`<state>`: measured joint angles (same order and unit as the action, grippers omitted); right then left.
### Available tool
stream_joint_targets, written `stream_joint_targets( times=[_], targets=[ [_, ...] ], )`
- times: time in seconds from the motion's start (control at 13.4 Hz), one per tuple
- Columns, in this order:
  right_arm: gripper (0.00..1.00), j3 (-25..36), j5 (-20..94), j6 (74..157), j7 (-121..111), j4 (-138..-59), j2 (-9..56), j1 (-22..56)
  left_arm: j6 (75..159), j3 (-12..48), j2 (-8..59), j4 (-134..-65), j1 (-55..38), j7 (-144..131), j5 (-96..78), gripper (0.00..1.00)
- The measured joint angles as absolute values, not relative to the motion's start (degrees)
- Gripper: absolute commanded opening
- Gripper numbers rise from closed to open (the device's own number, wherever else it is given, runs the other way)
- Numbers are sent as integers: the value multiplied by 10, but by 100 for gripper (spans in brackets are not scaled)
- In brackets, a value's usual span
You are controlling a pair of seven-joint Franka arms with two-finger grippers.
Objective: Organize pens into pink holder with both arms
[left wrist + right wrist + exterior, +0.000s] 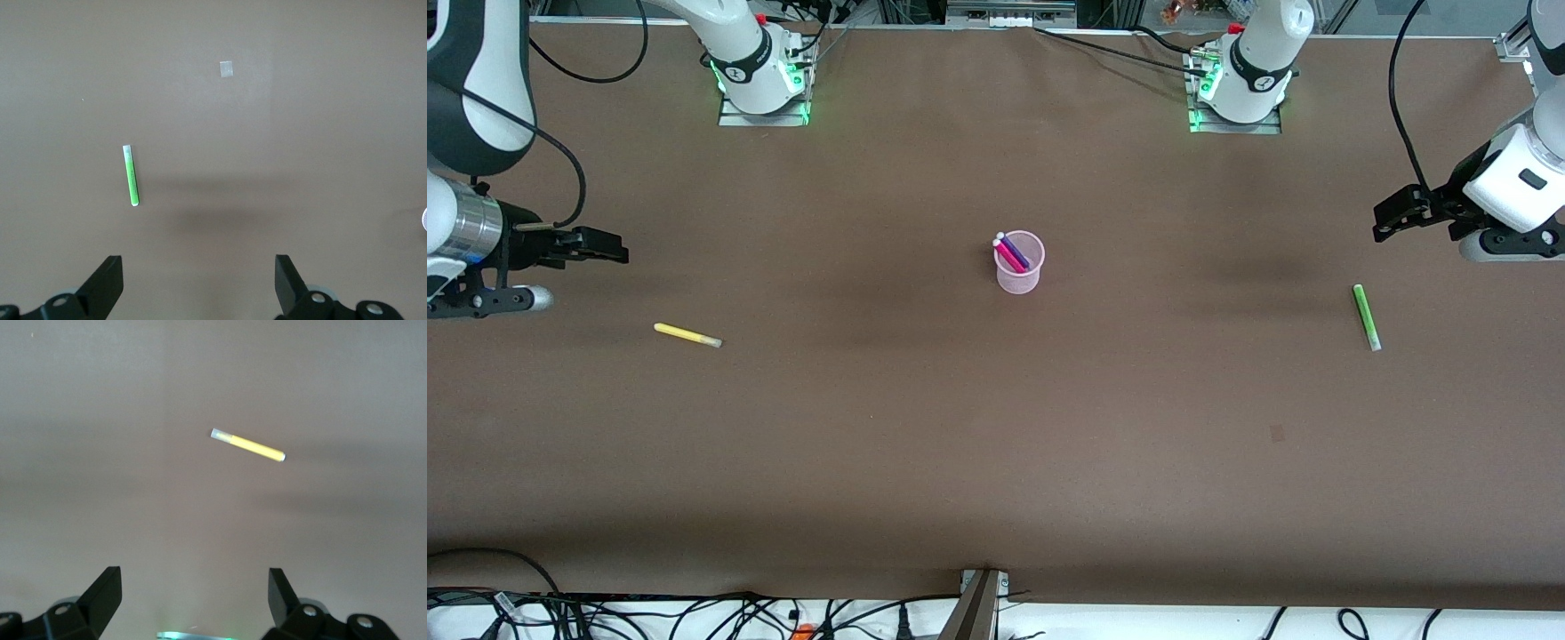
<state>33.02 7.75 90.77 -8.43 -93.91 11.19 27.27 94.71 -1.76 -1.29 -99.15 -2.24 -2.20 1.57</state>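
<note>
Where the brown table (996,462) lies nearest the front camera, along its near edge, nothing of the task is found. Toward the right arm's end of the table, roughly midway between the near and far edges, a yellow pen (687,335) is laid flat, its pale tip pointing toward the table's middle. It is also seen in the right wrist view (248,445), lying alone on the bare surface. Toward the left arm's end, a bright green pen (1366,316) is laid flat, with its pale tip turned toward the near edge; it appears in the left wrist view (131,175) as well. A little farther from the camera, at the middle of the table, the pink holder (1018,262) is stood upright. Two pens are held inside it, a magenta pen (1008,254) and a dark purple pen (1015,250), both leaning with their pale ends sticking out above the rim.

The right gripper (591,248) is held in the air near the right arm's end of the table, well apart from the yellow pen, with its fingers (105,588) spread and nothing between them. The left gripper (1400,213) is held in the air near the left arm's end, above and apart from the green pen, its fingers (107,283) likewise spread wide and empty.
</note>
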Motion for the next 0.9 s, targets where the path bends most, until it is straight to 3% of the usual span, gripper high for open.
stream_joint_targets(
  times=[0.75,0.9],
  targets=[
    [98,326,77,925,-44,-948,75,275,947,-17,-13,-990,-22,-22,16,100],
    [98,271,76,926,-43,-948,75,218,947,-17,-13,-988,-23,-21,16,100]
  ],
)
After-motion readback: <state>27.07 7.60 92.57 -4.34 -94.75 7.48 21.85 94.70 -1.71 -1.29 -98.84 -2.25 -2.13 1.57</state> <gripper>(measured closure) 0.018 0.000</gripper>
